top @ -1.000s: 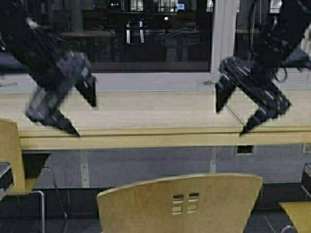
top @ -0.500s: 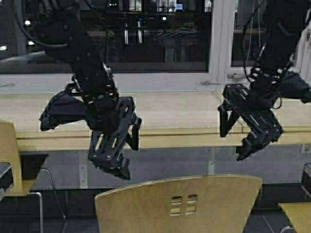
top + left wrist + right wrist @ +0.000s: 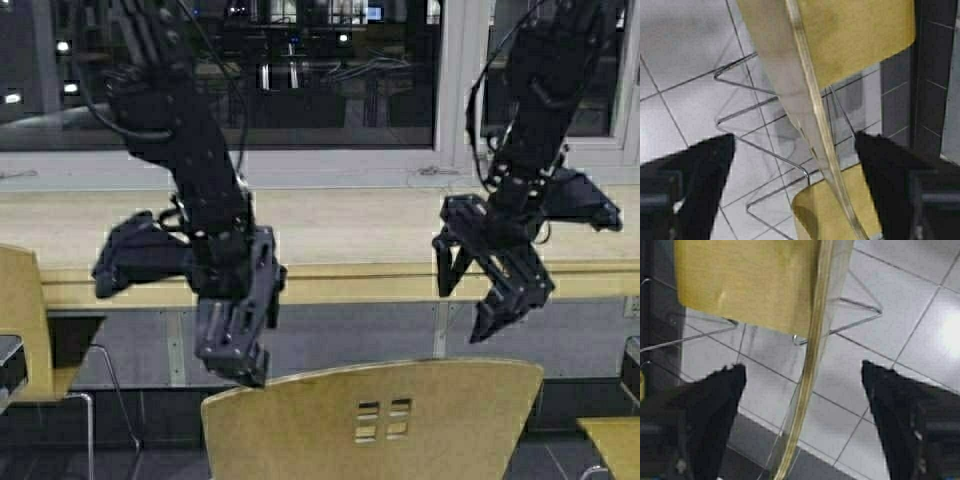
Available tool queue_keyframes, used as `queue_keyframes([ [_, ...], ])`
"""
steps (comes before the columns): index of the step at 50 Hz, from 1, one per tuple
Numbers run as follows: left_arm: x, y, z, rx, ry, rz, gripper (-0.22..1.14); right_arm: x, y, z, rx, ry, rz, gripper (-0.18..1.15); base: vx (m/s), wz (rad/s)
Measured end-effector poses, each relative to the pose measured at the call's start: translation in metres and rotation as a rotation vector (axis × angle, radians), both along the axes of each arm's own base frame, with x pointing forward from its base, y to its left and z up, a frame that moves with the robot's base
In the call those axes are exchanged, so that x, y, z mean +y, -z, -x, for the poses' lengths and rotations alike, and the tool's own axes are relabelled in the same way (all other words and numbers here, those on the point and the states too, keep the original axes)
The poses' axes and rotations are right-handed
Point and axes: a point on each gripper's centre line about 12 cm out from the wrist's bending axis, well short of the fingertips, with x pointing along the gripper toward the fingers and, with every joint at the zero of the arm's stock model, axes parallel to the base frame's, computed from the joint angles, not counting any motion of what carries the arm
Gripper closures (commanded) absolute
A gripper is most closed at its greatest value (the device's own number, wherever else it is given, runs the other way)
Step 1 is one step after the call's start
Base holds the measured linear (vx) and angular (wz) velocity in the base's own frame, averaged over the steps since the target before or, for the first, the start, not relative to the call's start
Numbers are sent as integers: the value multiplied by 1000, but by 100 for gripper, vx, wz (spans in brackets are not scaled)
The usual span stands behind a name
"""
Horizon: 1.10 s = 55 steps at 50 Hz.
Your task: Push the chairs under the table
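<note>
- Chair (image 3: pixel 372 420): stands before the counter (image 3: pixel 330 240), not yet pushed under; its backrest edge runs left to right.
- Left pincer (image 3: pixel 232 340): spread wide, straddling the backrest's top edge, the nearer one.
- Right pincer (image 3: pixel 470 300): also wide, hanging higher above the backrest.

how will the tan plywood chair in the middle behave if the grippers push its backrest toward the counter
The tan moulded plywood chair will probably stay stiff: its backrest is one curved sheet. On thin chrome legs over smooth floor tiles it should slide easily. Pushing the top edge, where the open left gripper and right gripper hover, might tip it forward.
</note>
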Motion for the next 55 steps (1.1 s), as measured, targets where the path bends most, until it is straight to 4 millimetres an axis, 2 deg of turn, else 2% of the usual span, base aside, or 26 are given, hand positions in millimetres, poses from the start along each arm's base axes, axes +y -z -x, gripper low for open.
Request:
queue_keyframes([
  [21,-3,42,-24,50,-46,-27,-10,3,49,-12,70,15,29,-3,0,0],
  [38,-2,85,-54,94,-93,-28,-10,7,97,-27,101,67,43,-3,0,0],
  [48,-7,99,-61,120,-90,-15,-10,-5,112,-29,124,100,54,-2,0,0],
  [55,-7,104,-61,128,-91,-17,-10,-14,114,-32,121,128,57,-2,0,0],
])
